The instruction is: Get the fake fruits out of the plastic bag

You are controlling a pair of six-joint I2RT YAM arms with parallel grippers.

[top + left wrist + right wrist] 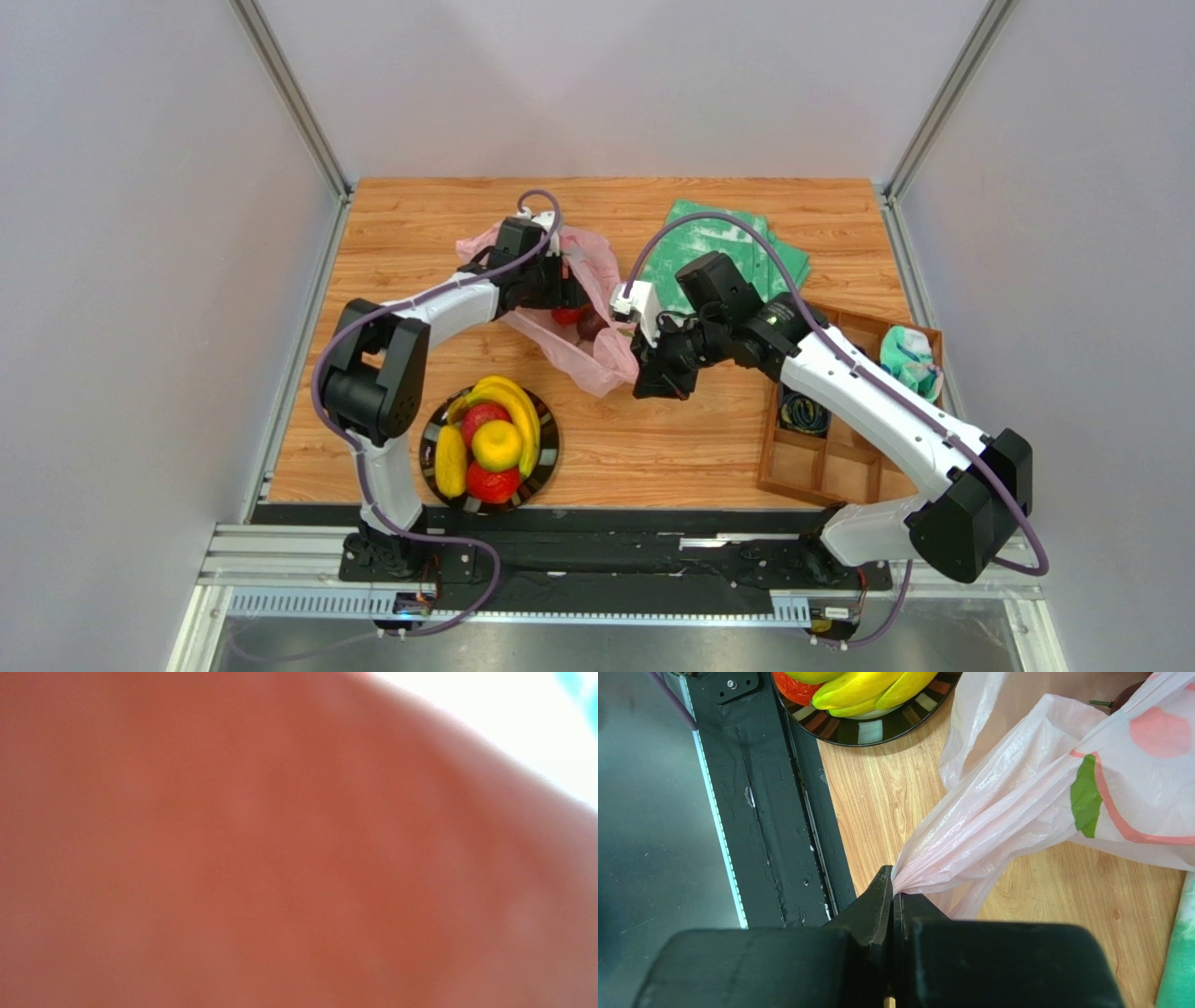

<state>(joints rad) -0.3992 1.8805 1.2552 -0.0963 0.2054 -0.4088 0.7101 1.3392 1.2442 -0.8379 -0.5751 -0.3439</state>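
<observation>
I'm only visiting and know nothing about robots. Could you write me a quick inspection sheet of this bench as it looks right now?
Surface: wooden table, light grain.
Job's things: pink plastic bag mid-table, with a red fruit showing inside. The bananas, lemon and a red apple sit on a striped plate.
Clutter: folded green cloth at the back; wooden tray at the right, with small items in some compartments.
Grippers: right gripper is shut, pinching the bag's edge. Left gripper reaches into the bag, its jaws hidden.
Cables: a purple cable loops along each arm.
Surroundings: plain grey walls and metal posts; nothing else seen.
</observation>
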